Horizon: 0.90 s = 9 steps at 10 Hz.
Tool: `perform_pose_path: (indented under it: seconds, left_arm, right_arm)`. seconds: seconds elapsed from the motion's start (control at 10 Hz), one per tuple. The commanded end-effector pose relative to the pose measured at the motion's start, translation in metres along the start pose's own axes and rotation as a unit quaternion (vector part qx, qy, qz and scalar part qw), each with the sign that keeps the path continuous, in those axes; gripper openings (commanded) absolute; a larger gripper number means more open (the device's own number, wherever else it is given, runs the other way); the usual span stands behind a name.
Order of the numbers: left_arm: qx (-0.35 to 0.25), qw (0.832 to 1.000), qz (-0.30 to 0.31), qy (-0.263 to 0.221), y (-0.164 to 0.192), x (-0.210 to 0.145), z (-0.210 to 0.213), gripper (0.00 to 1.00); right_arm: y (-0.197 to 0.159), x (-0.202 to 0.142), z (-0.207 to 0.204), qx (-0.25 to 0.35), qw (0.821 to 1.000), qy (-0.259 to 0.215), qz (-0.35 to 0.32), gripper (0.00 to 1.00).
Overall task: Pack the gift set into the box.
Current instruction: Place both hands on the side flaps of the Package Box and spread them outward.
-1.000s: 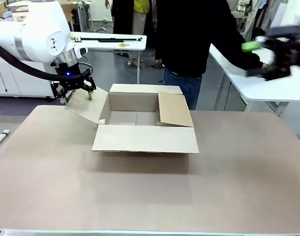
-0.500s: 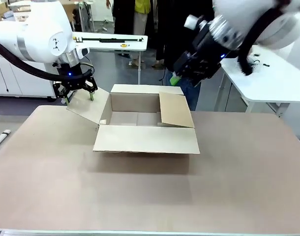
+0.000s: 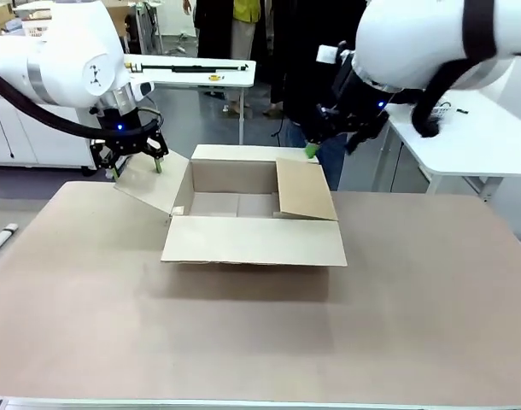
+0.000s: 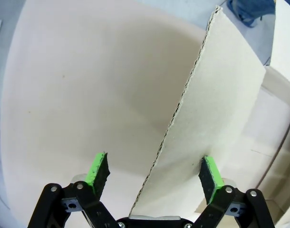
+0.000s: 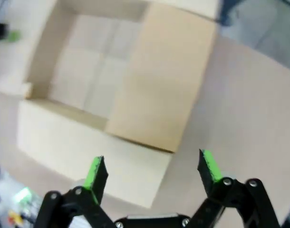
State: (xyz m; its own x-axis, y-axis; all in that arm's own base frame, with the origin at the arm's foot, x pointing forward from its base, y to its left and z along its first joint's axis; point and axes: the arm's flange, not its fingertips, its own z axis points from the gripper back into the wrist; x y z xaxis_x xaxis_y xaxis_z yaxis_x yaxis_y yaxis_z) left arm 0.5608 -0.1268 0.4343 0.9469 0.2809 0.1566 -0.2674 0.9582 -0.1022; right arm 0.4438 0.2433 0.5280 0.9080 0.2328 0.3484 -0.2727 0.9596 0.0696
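While the left hand (image 3: pixel 137 166) straddles the left flap (image 3: pixel 149 184), spread and unclamped | right hand (image 5: pixel 152 171) spread above the right flap (image 3: pixel 305 190) | box (image 3: pixel 252 242) centred on surface (image 3: pixel 414 299), nothing packed | risk: an unheld flap springs inward and blocks the opening

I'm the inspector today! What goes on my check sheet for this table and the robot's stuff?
Surface: brown table, smooth and flat.
Job's things: box is open; its right flap leans inward; the part of its floor that shows is bare.
Clutter: small pale thing at the table's left edge, too small to tell.
Grippers: left tool is open, straddling the left flap; right tool is open, above the box.
Cables: black hose along the left arm.
Surroundings: person in a dark top behind the box; white table at the right.
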Motion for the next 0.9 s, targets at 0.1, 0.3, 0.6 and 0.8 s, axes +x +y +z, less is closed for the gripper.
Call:
perform_pose_path:
  seconds: [0.1, 0.3, 0.6, 0.8]
  left_arm:
    - [0.009, 1.0, 0.007, -0.002, -0.001, 0.0, 0.002, 1.0]
    - [0.009, 1.0, 0.007, -0.002, -0.001, 0.0, 0.002, 1.0]
    - [0.009, 1.0, 0.007, -0.002, -0.001, 0.0, 0.002, 1.0]
    - [0.009, 1.0, 0.007, -0.002, -0.001, 0.0, 0.002, 1.0]
  right_arm:
    - [0.081, 0.078, -0.053, -0.163, 0.963, 0.063, -0.205, 1.0]
    - [0.1, 0.092, -0.095, -0.17, 0.955, 0.078, -0.232, 1.0]
    - [0.131, 0.104, -0.141, -0.17, 0.965, 0.07, -0.185, 1.0]
    - [0.133, 0.11, -0.156, -0.189, 0.968, 0.081, -0.145, 1.0]
